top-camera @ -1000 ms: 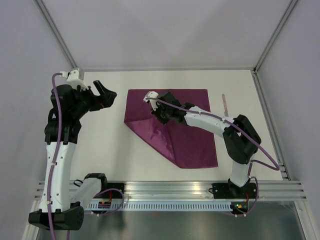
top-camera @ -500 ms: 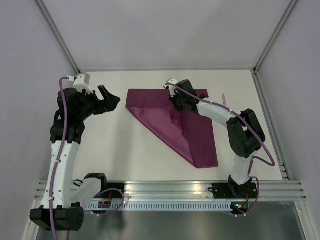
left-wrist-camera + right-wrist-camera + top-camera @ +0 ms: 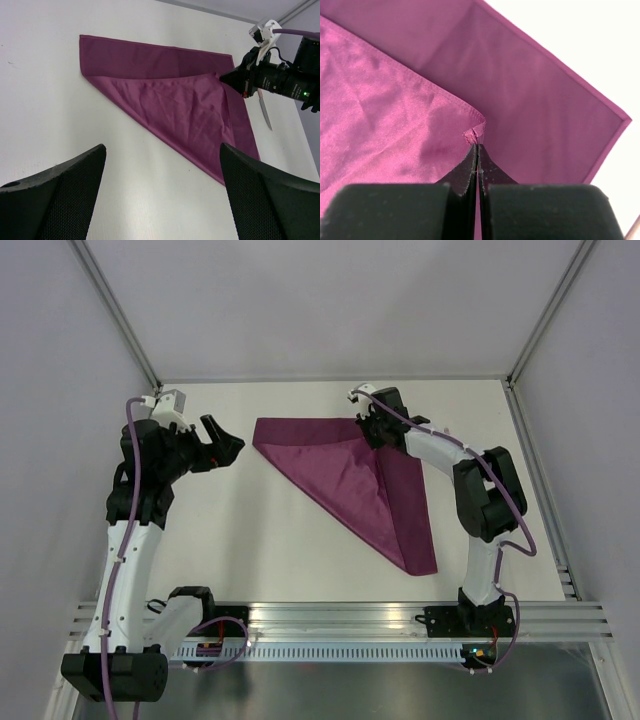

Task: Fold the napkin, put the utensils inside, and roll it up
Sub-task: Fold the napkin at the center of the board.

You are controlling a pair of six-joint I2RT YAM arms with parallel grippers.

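Note:
The plum-magenta napkin (image 3: 350, 480) lies on the white table, its near-left part folded over diagonally toward the far right corner. My right gripper (image 3: 373, 430) is shut on the folded-over corner near the napkin's far edge; in the right wrist view the gripper (image 3: 477, 146) pinches the hem of the napkin (image 3: 395, 125). My left gripper (image 3: 226, 445) is open and empty, held above the table left of the napkin; in its wrist view the gripper (image 3: 160, 200) looks over the napkin (image 3: 175, 105). A silvery knife (image 3: 265, 112) lies right of the napkin, mostly behind the right arm.
Metal frame posts and grey walls enclose the table (image 3: 240, 530). A metal rail (image 3: 330, 615) runs along the near edge by the arm bases.
My right gripper has carried the napkin corner to the far right, pulling the fold into a long diagonal. My left gripper has shifted slightly right.

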